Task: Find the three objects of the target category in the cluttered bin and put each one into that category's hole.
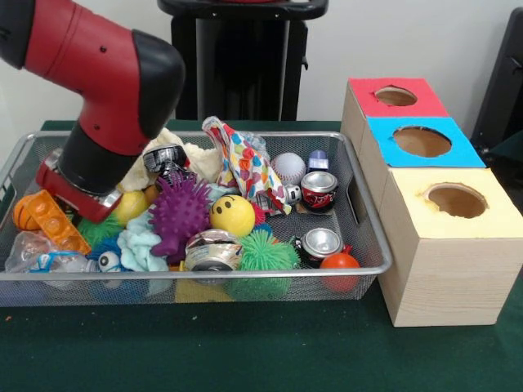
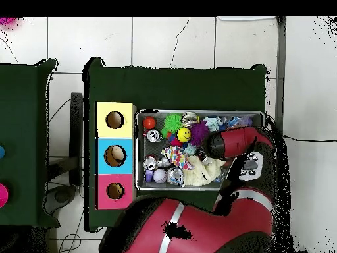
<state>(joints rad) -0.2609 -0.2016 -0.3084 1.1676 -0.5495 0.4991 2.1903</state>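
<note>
Down at the bin's [image 1: 369, 269] left end in the front view, my arm [image 1: 106, 73] reaches in from above. My wrist ends in a red block low among the clutter, and my gripper [image 1: 82, 200] is hidden there, so I cannot tell how it stands. An orange block [image 1: 55, 220] and an orange ball [image 1: 23, 214] lie just beside it, and a yellow ball [image 1: 131, 206] sits at its other side.

Cream plush [image 1: 196, 157] shows behind my wrist against the far wall; from above it is a pale heap [image 2: 201, 170] on the bin's side nearest my base. I cannot make out a teddy or a tiger in either view.

Near the middle lie a purple spiky ball [image 1: 178, 211], a yellow smiley ball [image 1: 233, 215], a green spiky ball [image 1: 263, 255] and a crushed can [image 1: 211, 251]. A spotted cloth [image 1: 249, 167] stands tilted behind them. Toward the right end are a baseball [image 1: 288, 167], a red can [image 1: 319, 189], a silver can [image 1: 320, 242] and a small red ball [image 1: 339, 261].

Three boxes stand in a row just beside the bin's right end. The red-topped hole [image 1: 395, 96] is the farthest, the blue hole [image 1: 422, 141] is between, and the yellow hole [image 1: 457, 200] is nearest the camera. From above, something tan shows inside the blue hole.
</note>
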